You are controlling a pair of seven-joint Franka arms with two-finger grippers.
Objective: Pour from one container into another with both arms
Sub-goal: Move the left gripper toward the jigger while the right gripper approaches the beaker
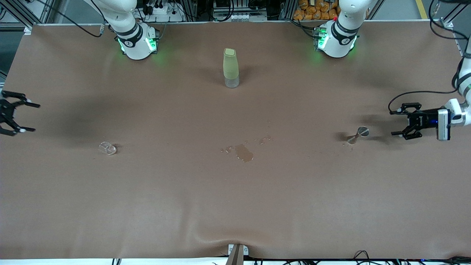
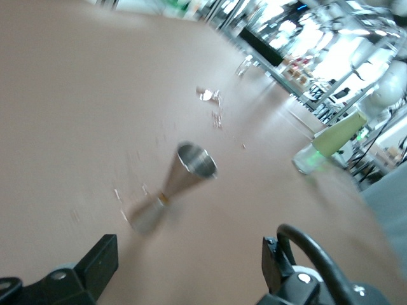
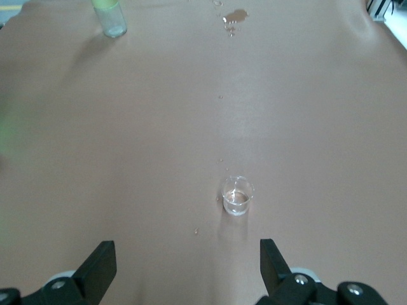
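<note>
1. Glass cup (image 1: 107,148) stands upright on the worktop (image 1: 235,206) toward the right arm's end, and the right wrist view shows a little clear liquid in it. The right hand (image 1: 18,117) hangs just off that end with fingers spread wide, holding nothing.
2. To take it well, I judge the right hand should close on the cup's walls and keep it level.
3. A wet spill (image 1: 243,152) marks the middle of the worktop, nearer the front camera than the pale-green bottle (image 1: 231,68).
4. Steel jigger (image 1: 357,135) stands toward the left arm's end, tilted in both views. The left hand (image 1: 401,124) is beside it, wide open and not touching.
5. Gripping at the narrow waist looks safest.
</note>
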